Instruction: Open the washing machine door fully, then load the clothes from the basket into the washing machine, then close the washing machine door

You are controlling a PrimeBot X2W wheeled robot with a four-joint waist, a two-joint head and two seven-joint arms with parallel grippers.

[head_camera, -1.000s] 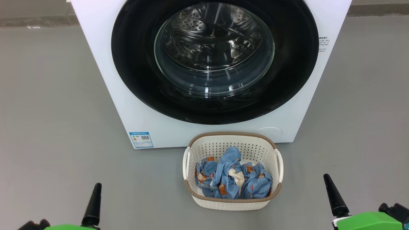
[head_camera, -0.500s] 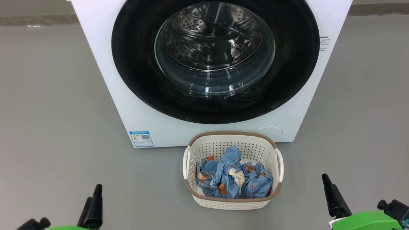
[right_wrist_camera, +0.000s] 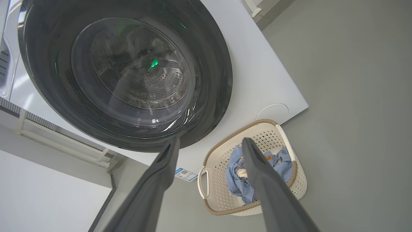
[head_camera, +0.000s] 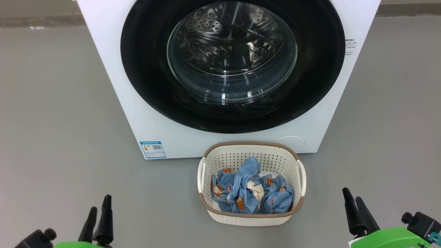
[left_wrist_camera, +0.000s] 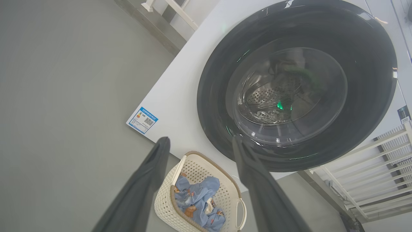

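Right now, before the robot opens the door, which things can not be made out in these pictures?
- Top of the washing machine: cut off by the upper edge, head view.
- Text on the blue label: too small, head view.
- Lower clothes in the basket: hidden under the upper garments, head view.
- Inside of the drum: blurred by reflections on the washing machine door glass, both wrist views.

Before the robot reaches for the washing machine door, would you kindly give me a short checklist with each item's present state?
1. Washing machine door shut, not yet opened: ok.
2. Door's handle spotted: cannot tell.
3. Left gripper open, empty: ok.
4. Right gripper open, empty: ok.
5. Clothes lie inside basket, in front of the washing machine: ok.
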